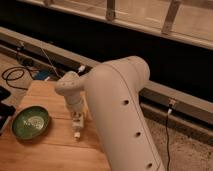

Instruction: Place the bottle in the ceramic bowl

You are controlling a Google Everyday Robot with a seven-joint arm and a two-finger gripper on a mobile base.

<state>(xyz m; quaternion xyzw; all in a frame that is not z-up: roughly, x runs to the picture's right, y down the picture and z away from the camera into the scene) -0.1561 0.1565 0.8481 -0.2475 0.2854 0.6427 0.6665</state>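
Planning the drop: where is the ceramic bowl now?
The ceramic bowl sits on the wooden table, lower left in the camera view; the gripper hangs to its right, apart from it.

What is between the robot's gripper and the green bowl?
Only bare wooden tabletop, seen in the camera view, separates the gripper from the ceramic bowl.
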